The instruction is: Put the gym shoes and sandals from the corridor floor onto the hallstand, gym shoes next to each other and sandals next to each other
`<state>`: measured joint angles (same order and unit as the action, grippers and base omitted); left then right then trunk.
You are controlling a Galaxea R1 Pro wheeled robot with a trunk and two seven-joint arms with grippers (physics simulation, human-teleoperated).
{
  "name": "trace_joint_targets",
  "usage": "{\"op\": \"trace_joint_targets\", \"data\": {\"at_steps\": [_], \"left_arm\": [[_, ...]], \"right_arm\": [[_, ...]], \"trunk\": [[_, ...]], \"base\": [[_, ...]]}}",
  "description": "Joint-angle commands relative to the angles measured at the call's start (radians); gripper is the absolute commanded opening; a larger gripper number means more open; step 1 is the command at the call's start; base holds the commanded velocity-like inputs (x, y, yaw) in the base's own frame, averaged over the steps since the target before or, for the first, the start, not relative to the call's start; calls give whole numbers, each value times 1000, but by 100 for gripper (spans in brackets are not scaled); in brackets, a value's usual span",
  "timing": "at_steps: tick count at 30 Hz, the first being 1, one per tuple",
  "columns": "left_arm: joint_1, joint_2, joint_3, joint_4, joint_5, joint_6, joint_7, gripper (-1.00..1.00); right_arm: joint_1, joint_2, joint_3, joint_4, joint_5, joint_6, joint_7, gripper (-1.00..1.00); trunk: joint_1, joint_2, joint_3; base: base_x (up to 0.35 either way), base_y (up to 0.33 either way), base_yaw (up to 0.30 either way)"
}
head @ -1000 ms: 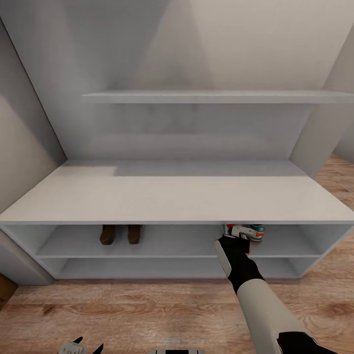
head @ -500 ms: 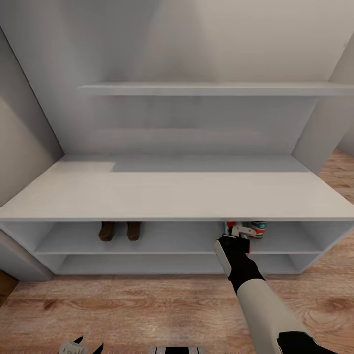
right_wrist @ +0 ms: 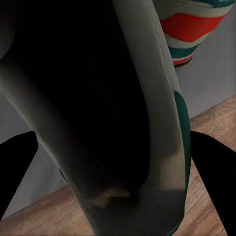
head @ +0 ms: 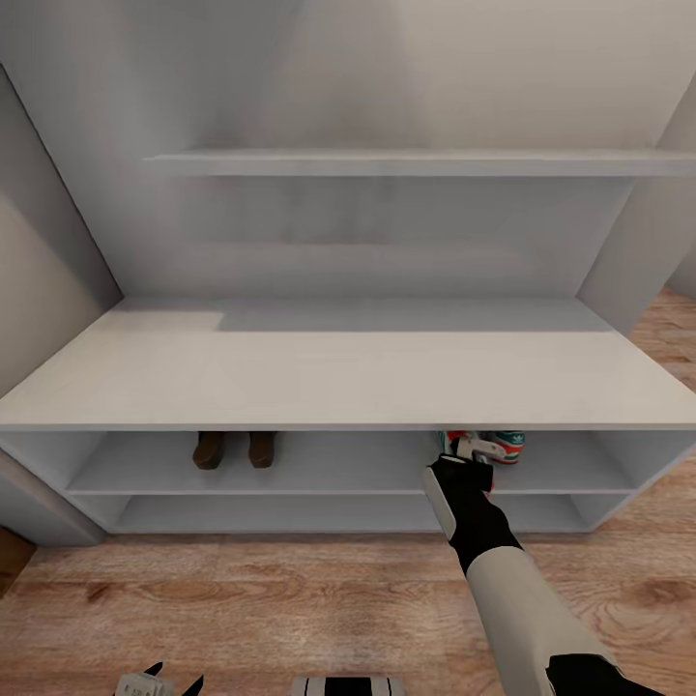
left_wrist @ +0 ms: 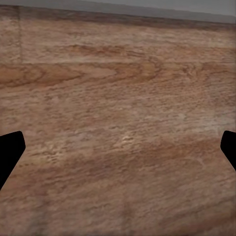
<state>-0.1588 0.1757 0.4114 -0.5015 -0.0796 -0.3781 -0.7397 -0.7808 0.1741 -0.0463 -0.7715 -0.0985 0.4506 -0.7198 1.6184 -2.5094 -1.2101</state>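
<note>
The hallstand [head: 348, 377] stands in front of me on the corridor floor [head: 290, 599]. The two sandals [head: 234, 449] sit side by side at the left of its upper low shelf. At the right of that shelf are the two gym shoes [head: 503, 447], close together. My right gripper [head: 468, 454] reaches in under the bench top, its fingers [right_wrist: 17, 167] closed on both sides of the nearer gym shoe [right_wrist: 157, 123]. The other gym shoe [right_wrist: 191, 24] lies just beyond. My left gripper [head: 174, 675] hangs open over the bare floor [left_wrist: 118, 98].
A long floating shelf [head: 406, 161] hangs on the back panel above the bench top. Grey walls close in on both sides. The lowest shelf [head: 290, 514] holds nothing. Wood floor stretches in front of the rack.
The whole picture has slid upward, so the camera has moved. My right gripper stays at the gym shoe on the shelf, and the left one stays low.
</note>
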Motion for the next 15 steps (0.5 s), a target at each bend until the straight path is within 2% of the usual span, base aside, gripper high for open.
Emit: {"op": "trace_joint_targets", "data": {"at_steps": [1,15], "left_arm": [[-1,-1,7,0,-8,-4,-6,100],[-1,-1,8,0,-8,-4,-6,100]], "right_arm": [[0,0,-1,41,-15,-1,-4,-100],[0,0,-1,41,-15,-1,-4,-100]], "trunk": [[0,0,-1],[0,0,-1]], "base": [[0,0,0],[8,0,0]]}}
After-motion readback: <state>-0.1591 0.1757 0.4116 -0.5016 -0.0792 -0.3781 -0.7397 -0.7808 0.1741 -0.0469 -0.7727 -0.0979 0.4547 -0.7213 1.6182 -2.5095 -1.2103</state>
